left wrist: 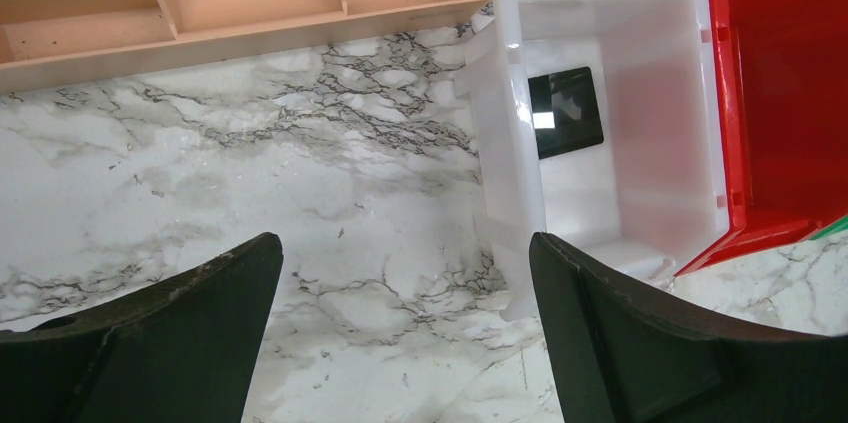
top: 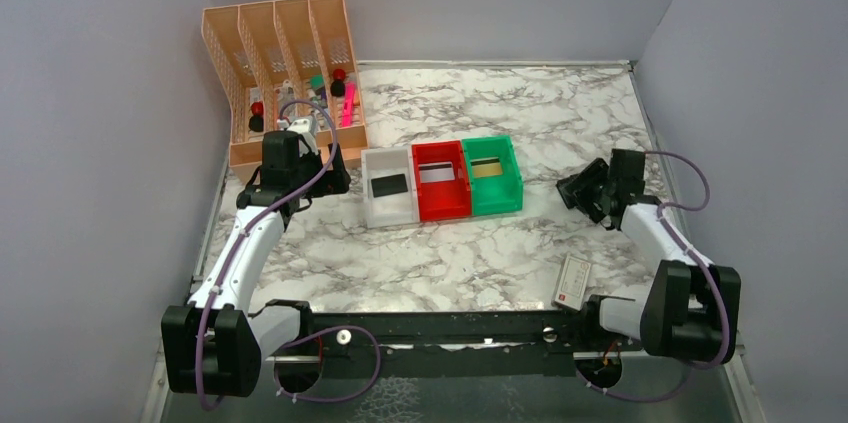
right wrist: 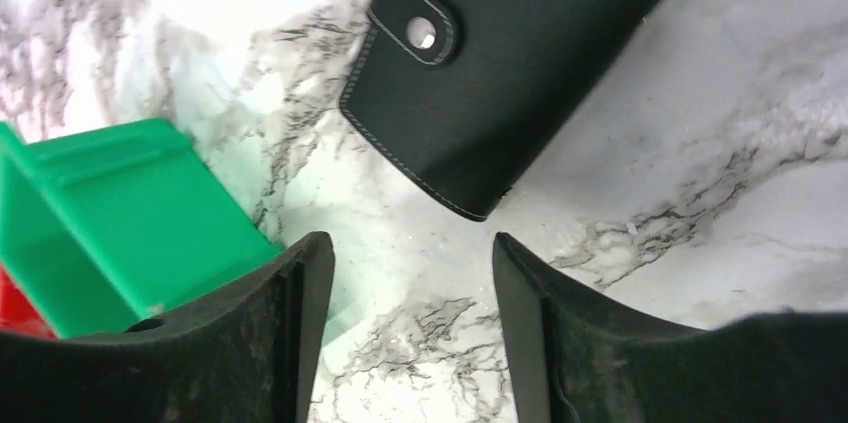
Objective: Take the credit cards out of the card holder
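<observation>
Bins stand in a row in the middle of the marble table (top: 520, 113) in the overhead view: a white bin (top: 372, 205), a red bin (top: 445, 208) and a green bin (top: 512, 188), touching side by side. A black card (top: 388, 184) lies in the white one, a pale card (top: 437, 173) in the red one and a gold card (top: 487, 167) in the green one. A wooden rack (top: 285, 73) is at the far left, and the left gripper (top: 325, 181) hangs between it and the white bin. The right gripper (top: 575, 190) is to the right of the green bin, and a small white case (top: 572, 281) lies near the right arm's base. From the left wrist, the left gripper is spread wide over bare marble and holds nothing; the near corner of the white bin is just beside its right finger (left wrist: 650, 343). From the right wrist, the card holder (right wrist: 510, 63) lies flat on the marble, folded shut, with its snap tab on top, beside the green bin. It is ahead of the right gripper, its nearest corner just beyond the gap. The jaws are apart, only marble is seen between them, and they grasp nothing.
</observation>
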Robot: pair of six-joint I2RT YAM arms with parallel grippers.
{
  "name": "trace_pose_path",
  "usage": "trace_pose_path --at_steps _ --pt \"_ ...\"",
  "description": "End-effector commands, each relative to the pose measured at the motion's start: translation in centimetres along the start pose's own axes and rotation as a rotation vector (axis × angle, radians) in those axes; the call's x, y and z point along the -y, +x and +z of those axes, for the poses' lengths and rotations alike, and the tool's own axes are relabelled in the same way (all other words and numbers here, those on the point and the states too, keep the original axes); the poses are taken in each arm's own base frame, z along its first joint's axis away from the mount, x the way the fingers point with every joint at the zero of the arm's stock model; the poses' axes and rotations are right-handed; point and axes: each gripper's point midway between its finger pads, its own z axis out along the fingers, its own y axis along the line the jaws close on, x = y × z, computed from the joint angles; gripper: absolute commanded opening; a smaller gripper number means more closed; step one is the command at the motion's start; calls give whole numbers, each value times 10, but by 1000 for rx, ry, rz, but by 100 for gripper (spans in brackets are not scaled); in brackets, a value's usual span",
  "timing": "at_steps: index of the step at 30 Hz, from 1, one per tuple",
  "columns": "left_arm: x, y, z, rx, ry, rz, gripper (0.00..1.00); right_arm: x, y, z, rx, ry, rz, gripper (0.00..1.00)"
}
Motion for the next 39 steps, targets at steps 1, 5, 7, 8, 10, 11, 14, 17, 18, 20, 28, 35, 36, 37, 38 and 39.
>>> trace_pose_path --at_steps 1,5,7,8,10,11,14,17,18,20,28,35,36,37,38,39 --pt "3 -2 0 14 16 13 98 -11 -18 -8 76 -49 -127 69" --pt "4 -2 1 9 22 13 97 -13 -42 -2 95 32 -124 87" --pt "4 -2 1 8 23 12 98 -11 -50 4 76 103 -106 100" --pt "4 -1 1 8 21 13 98 -8 -52 8 56 143 -98 99" --pt "3 -2 0 12 16 14 98 -5 -56 17 28 209 -83 99" --pt "3 -3 0 15 14 15 98 -1 -55 21 6 239 -82 99" --pt "2 -3 0 16 10 16 98 7 -51 35 -40 290 -81 99" --pt "2 -2 0 14 11 16 98 9 -45 46 -89 301 -94 99" --pt "2 -2 0 13 11 16 98 11 -43 49 -100 314 -96 99" --pt "2 -3 0 14 11 16 98 17 -40 55 -106 349 -101 99" --pt "1 -2 0 14 5 16 98 44 -28 55 -122 497 -122 100" --pt "2 -3 0 14 10 16 98 25 -61 24 -8 542 -162 99" --pt "2 -3 0 15 10 16 98 24 -63 22 -1 542 -157 99" --pt "2 -3 -1 17 10 16 98 24 -63 21 1 543 -150 99" --pt "2 -3 -1 16 10 16 98 24 -61 22 -4 541 -144 99" --pt "2 -3 -1 18 11 16 98 24 -60 23 -9 542 -139 99"
